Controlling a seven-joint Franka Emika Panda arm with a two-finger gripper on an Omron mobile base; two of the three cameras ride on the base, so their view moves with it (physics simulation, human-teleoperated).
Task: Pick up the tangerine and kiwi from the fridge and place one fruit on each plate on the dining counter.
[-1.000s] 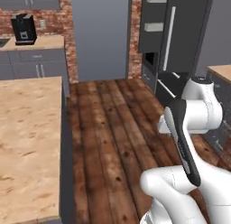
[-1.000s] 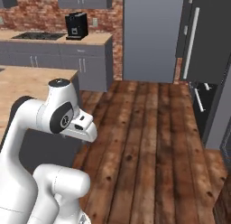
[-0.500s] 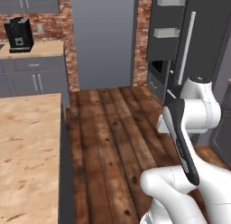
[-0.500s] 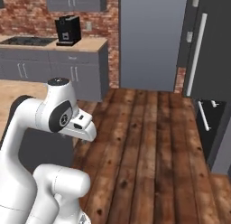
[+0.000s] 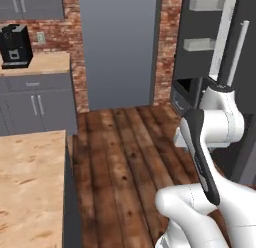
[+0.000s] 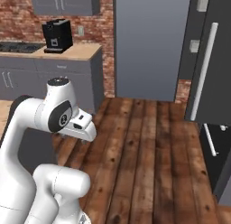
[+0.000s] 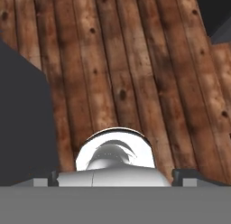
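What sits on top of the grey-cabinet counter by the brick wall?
A black coffee machine stands on the light wood top of the grey-cabinet counter; a dark stovetop lies at its far end. The cabinet doors are shut, hiding the inside.

Base views forward; hand view floorward

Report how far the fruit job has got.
Nothing looks done yet. The arm is folded over the wood floor, with no fruit seen at the hand. The fridge stands ahead on the right with its pale handle; it is open. The dining counter corner is bare wood. Fetching and placing both fruits remains.
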